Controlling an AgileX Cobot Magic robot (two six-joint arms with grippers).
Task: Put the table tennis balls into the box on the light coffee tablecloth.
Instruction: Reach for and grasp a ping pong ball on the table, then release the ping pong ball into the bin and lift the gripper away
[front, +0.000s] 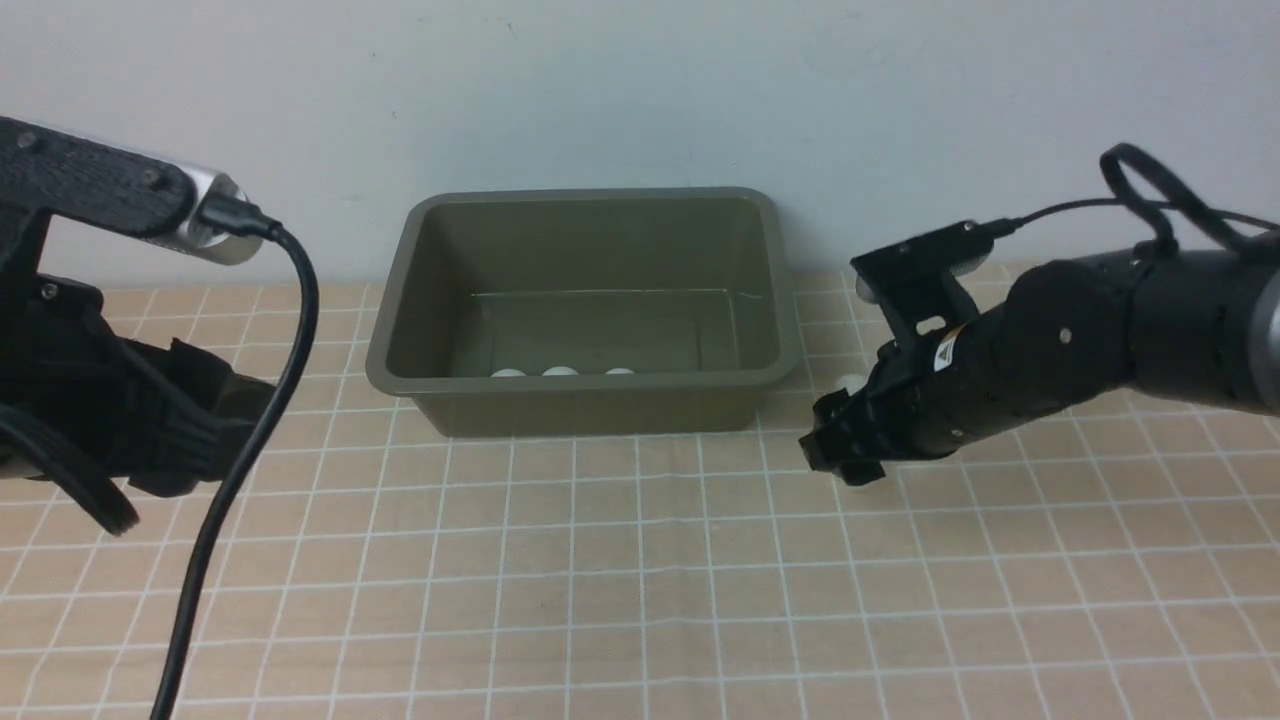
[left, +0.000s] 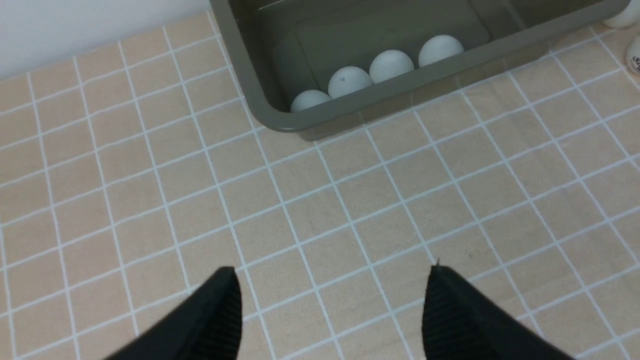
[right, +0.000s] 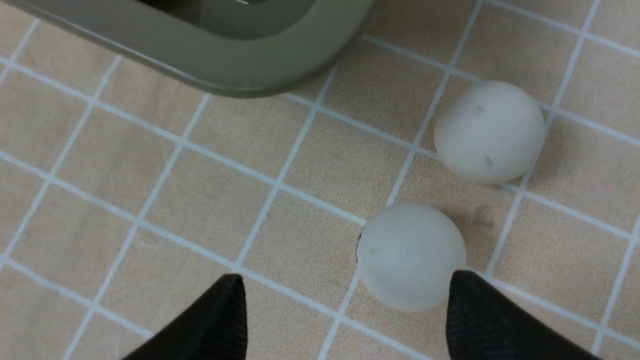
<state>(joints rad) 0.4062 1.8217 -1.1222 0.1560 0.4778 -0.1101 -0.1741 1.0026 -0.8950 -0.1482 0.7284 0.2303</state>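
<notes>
The olive-green box (front: 585, 381) stands at the back of the light coffee tablecloth (front: 640, 580). Several table tennis balls (left: 350, 81) lie in a row along its near wall; three tops (front: 560, 371) show in the front view. Two more balls rest on the cloth just right of the box. My right gripper (right: 345, 280) is open low over the nearer ball (right: 410, 255), which lies just ahead of the tips, close against one fingertip (right: 460, 285). The other ball (right: 490, 132) lies beyond it. My left gripper (left: 331, 272) is open over bare cloth, in front of the box's left corner.
A pale wall rises directly behind the box. A black cable (front: 280, 400) hangs from the left arm down to the cloth's front edge. The right arm (front: 1050, 350) reaches in from the right beside the box's corner (right: 280, 75).
</notes>
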